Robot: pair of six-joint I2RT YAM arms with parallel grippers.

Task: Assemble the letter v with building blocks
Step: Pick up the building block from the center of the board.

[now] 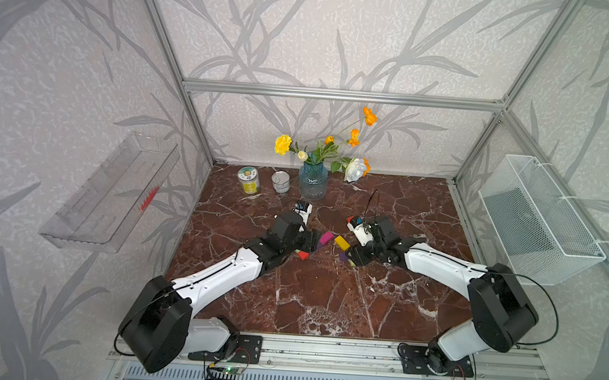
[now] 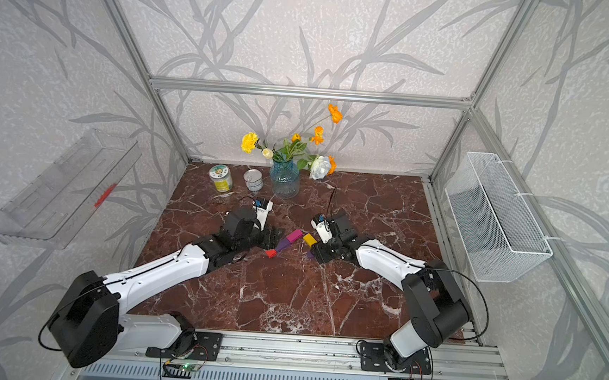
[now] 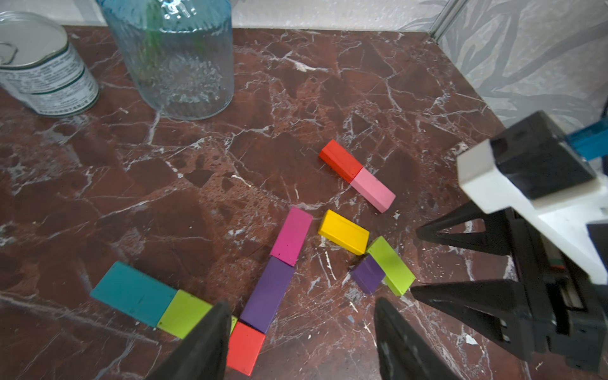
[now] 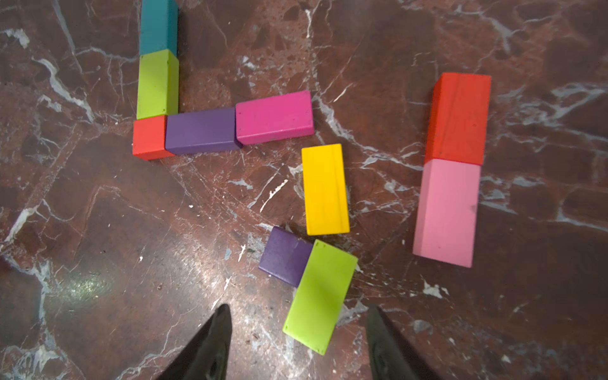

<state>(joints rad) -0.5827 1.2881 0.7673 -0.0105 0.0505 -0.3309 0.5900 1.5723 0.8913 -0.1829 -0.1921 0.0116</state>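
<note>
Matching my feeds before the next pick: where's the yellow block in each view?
Top view: yellow block, centre of the table.
Top view: same spot.
Left wrist: between magenta block and pink block, at.
Right wrist: between those two here as well.
Shared landmark: the magenta block, close beside it everywhere.

The worktop looks like polished red-brown stone with white veins, glossy enough to throw back a patch of light. The blocks seem to be painted wood with a matt coat. Faint grain lines show on the red bar and the yellow block.

The vase is clear bluish glass with a ribbed, dimpled skin. The can has a bare shiny metal lid and a printed paper label.

The left pincer and right pincer have matt black plastic fingers.

The basket is white wire mesh, the tray is smooth clear plastic, and the frame rail is dull silver metal.
</note>
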